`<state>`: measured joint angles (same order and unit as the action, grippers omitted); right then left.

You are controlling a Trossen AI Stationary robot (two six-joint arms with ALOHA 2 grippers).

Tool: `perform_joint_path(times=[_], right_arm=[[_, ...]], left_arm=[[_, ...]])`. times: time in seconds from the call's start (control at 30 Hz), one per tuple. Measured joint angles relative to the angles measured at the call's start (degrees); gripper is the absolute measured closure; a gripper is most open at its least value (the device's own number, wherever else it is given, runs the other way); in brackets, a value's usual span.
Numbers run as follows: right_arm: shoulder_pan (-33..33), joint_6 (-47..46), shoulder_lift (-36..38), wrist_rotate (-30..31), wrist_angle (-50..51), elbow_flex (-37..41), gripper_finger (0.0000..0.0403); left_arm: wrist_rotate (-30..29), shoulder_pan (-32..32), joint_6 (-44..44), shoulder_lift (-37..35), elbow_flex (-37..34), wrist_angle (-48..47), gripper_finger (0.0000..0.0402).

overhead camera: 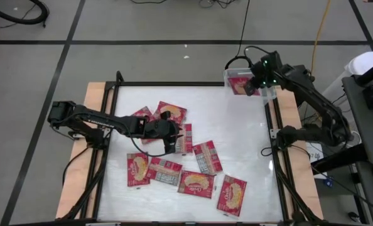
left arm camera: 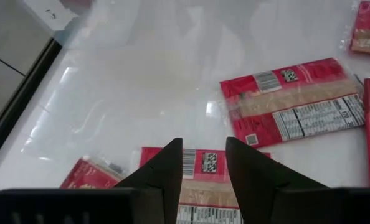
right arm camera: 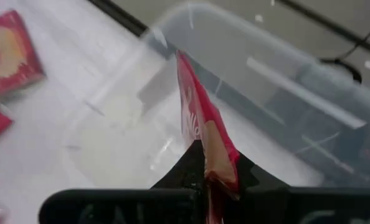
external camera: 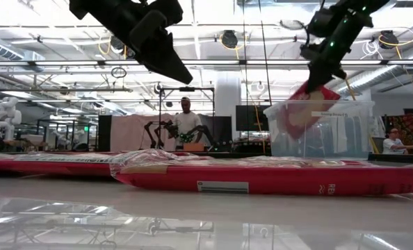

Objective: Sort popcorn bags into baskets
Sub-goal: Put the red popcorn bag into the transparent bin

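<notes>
Lying flat just before the low camera, one red popcorn bag (external camera: 276, 179) fills the near part of the table (overhead camera: 237, 125), and a second one (external camera: 46, 164) lies behind it on the left. From above, about nine bags are spread over the near middle of the white table, some with the popcorn picture up, like the one at the near right (overhead camera: 231, 194), and some with the printed back up, like the one (overhead camera: 206, 157) in the middle. Several touch or overlap at the edges.

Above this heap the left gripper (overhead camera: 172, 135) hangs, reaching in from the left side. Its fingers (left arm camera: 166, 171) stand a little apart, a narrow gap, and nothing is between them; under them lies a bag with its barcode side up (left arm camera: 203, 171).

At the far right corner of the table stands the clear bin (overhead camera: 234, 69). The right gripper (overhead camera: 257, 83) is over it and pinches one bag (right arm camera: 203, 137) by its edge, so the bag hangs upright, partly inside the bin walls (right arm camera: 284, 81).

Black rails (overhead camera: 174, 83) frame the table. Behind it, in the room, a person (external camera: 185, 121) stands in the middle and another (external camera: 394, 141) sits on the right.
</notes>
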<state>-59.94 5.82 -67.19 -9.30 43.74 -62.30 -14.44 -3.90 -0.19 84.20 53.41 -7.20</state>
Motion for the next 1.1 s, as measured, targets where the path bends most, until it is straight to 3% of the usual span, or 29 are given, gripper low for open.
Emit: perform_joint_path(times=[0.53,0.63,0.87,1.1], right_arm=[[-3.04,-0.59,-6.98,0.07,0.85,0.00,0.0389],[-3.04,-0.24,-6.98,0.33,0.92,0.00,0.0365],[-2.45,4.84,-6.98,7.90,0.88,0.02,0.0285],[-2.45,6.47,-7.00,8.58,-1.61,0.02,0.0239]], left_arm=[[0.00,0.00,-0.56,0.00,0.00,0.17,0.0275],[0.00,0.00,-0.56,0.00,0.00,0.19,0.0275],[-0.02,0.00,-0.54,0.00,0.00,0.22,0.0275],[-0.04,0.02,-0.54,0.00,0.00,0.24,0.0275]])
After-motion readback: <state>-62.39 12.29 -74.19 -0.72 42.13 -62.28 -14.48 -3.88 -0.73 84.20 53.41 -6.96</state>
